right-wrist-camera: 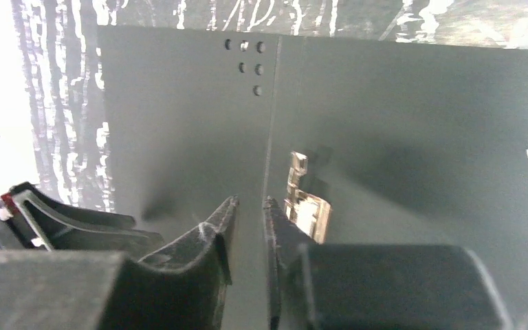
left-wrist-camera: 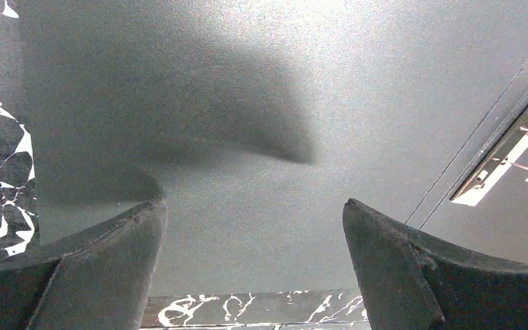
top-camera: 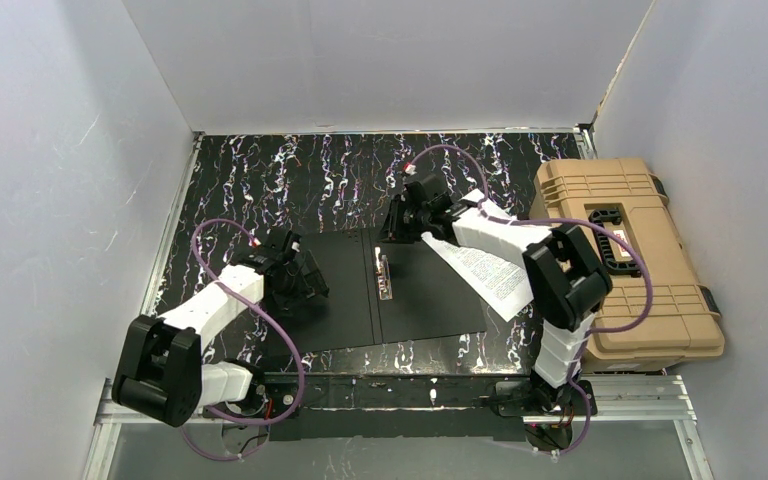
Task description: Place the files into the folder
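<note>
The folder [top-camera: 340, 290] lies open and flat on the table, black inside up, with its metal clip [top-camera: 385, 277] at the spine. The files [top-camera: 490, 272], white printed sheets, lie slanted across the folder's right edge, partly under my right arm. My left gripper [top-camera: 310, 285] is open and empty, low over the folder's left half [left-wrist-camera: 261, 103]. My right gripper [top-camera: 395, 225] is at the far end of the spine. In its wrist view the gripper [right-wrist-camera: 249, 201] has its jaws a narrow gap apart with nothing between them, just beside the clip [right-wrist-camera: 307, 203].
A bulky tan plastic case [top-camera: 625, 255] with a black handle stands at the right edge of the table, close to my right arm. White walls close in the black marbled table [top-camera: 260, 170] on the left, back and right.
</note>
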`<act>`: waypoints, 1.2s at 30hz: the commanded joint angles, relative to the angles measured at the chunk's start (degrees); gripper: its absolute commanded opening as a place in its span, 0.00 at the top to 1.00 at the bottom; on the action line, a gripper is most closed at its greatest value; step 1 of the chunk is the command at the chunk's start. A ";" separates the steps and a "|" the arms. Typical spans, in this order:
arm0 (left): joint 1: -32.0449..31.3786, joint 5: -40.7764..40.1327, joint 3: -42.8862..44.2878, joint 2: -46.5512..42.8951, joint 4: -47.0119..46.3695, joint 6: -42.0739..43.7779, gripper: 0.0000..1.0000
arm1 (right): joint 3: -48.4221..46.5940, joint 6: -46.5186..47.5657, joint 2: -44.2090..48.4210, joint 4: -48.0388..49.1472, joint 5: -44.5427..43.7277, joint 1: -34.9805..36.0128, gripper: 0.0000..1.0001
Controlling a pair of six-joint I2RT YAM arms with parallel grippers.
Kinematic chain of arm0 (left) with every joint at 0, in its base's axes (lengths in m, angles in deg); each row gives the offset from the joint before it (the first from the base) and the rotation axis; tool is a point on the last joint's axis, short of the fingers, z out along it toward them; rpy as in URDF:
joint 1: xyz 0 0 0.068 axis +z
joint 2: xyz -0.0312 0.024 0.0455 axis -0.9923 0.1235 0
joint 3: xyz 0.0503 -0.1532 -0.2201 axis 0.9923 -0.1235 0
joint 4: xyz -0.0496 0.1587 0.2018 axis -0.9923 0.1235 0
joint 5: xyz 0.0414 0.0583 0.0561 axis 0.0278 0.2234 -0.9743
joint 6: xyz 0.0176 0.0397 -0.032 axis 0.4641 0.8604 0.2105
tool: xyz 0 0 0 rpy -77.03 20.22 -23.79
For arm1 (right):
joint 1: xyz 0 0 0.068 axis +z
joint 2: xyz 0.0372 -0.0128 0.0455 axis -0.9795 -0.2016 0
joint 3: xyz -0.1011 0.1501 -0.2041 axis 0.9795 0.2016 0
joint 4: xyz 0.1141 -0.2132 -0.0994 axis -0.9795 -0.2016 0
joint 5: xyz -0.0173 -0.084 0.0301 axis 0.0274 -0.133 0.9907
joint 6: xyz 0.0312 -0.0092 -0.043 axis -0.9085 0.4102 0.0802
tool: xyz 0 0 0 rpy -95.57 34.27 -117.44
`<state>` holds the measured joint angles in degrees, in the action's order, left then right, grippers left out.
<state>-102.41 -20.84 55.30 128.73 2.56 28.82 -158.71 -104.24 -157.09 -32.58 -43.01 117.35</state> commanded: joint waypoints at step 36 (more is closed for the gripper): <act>-0.03 2.65 6.01 -9.66 6.47 5.97 0.02 | 2.41 22.38 3.39 -19.47 -24.96 -5.12 0.19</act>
<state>-102.41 -18.55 60.70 120.18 7.46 33.76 -153.53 -81.36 -152.19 -54.05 -69.41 112.78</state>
